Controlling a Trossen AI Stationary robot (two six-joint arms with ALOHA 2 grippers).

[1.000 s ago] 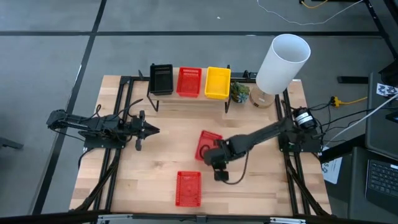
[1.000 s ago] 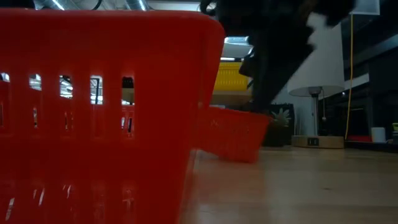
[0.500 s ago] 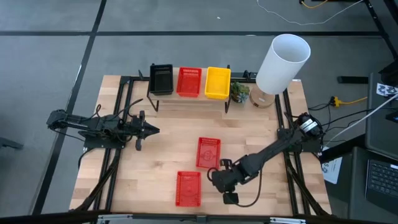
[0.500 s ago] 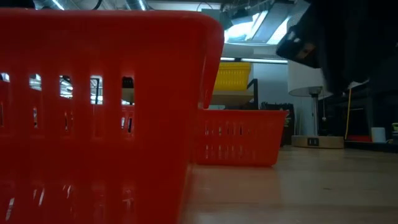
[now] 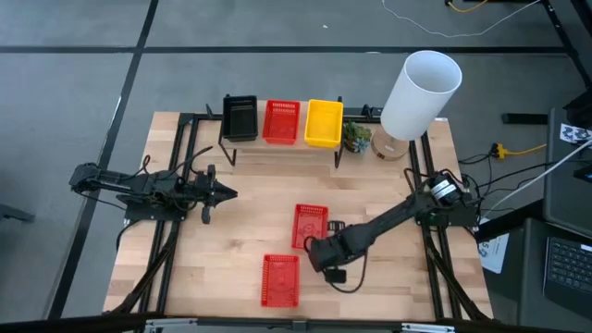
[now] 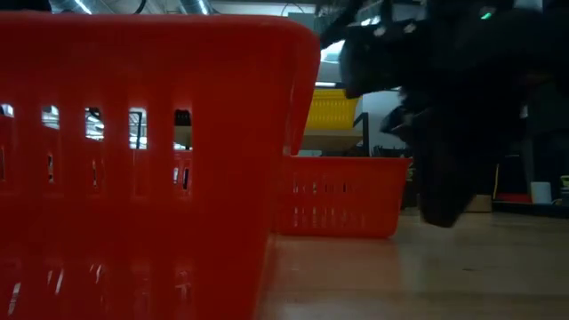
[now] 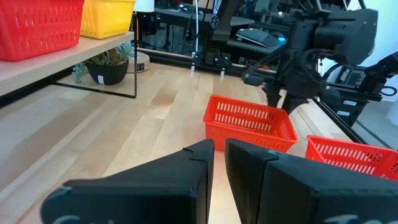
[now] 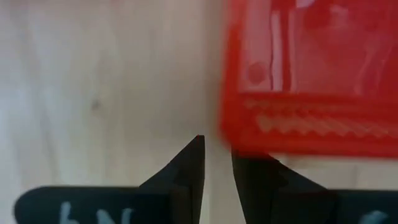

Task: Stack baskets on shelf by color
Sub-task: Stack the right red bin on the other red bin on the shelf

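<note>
On the shelf (image 5: 277, 146) at the table's far side stand a black basket (image 5: 240, 117), a red basket (image 5: 281, 120) and a yellow basket (image 5: 324, 122). Two more red baskets lie flat on the table, one at the middle (image 5: 310, 225) and one near the front edge (image 5: 280, 278). My right gripper (image 5: 317, 252) points down just past the near right corner of the middle basket (image 8: 311, 93). Its fingers (image 8: 217, 149) are a narrow gap apart and hold nothing. My left gripper (image 5: 227, 192) is shut and empty at the table's left.
A lamp with a white shade (image 5: 421, 92) and a small potted plant (image 5: 357, 137) stand at the far right, beside the shelf. Black frame rails (image 5: 176, 231) run along the table's left and right sides. Bare wood lies between the two arms.
My right gripper held the middle red basket tilted, set it flat on the table and let go. It then went toward the near edge and came back a little toward that basket's near right corner. The basket has stayed where it was put.
</note>
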